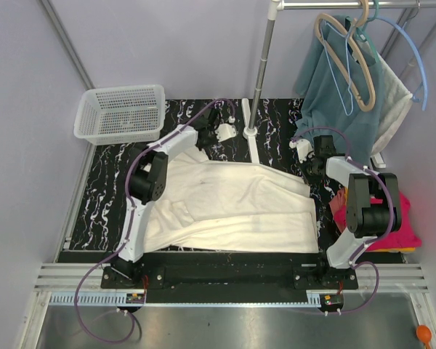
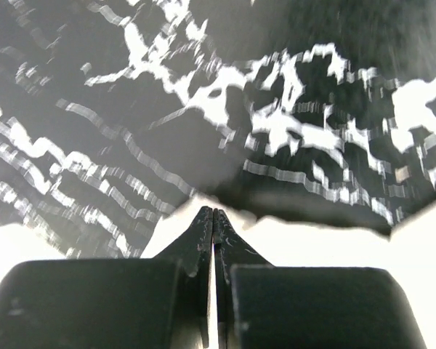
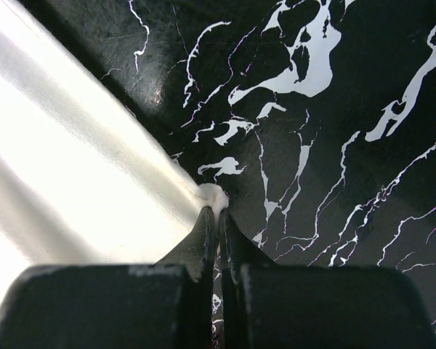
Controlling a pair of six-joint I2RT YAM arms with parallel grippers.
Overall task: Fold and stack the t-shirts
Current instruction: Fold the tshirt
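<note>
A large cream t-shirt point(image 1: 232, 207) lies spread across the black marbled table point(image 1: 109, 196). My left gripper point(image 1: 203, 147) is at its far left corner. In the left wrist view that gripper point(image 2: 214, 212) is shut, its tips just above the cream hem point(image 2: 312, 240) and a pale strip of cloth showing behind its fingers. My right gripper point(image 1: 309, 171) is at the shirt's far right corner. In the right wrist view the right gripper point(image 3: 218, 211) pinches a small wad of cream cloth point(image 3: 213, 195), and the shirt point(image 3: 73, 167) stretches away to the left. A folded magenta-pink t-shirt point(image 1: 401, 234) and an orange one point(image 1: 339, 198) lie under the right arm.
A white mesh basket point(image 1: 121, 113) stands at the back left. A metal rack pole point(image 1: 260, 69) rises from its foot point(image 1: 251, 134) between the grippers. A teal garment point(image 1: 338, 98) hangs from hangers at the back right. Walls close both sides.
</note>
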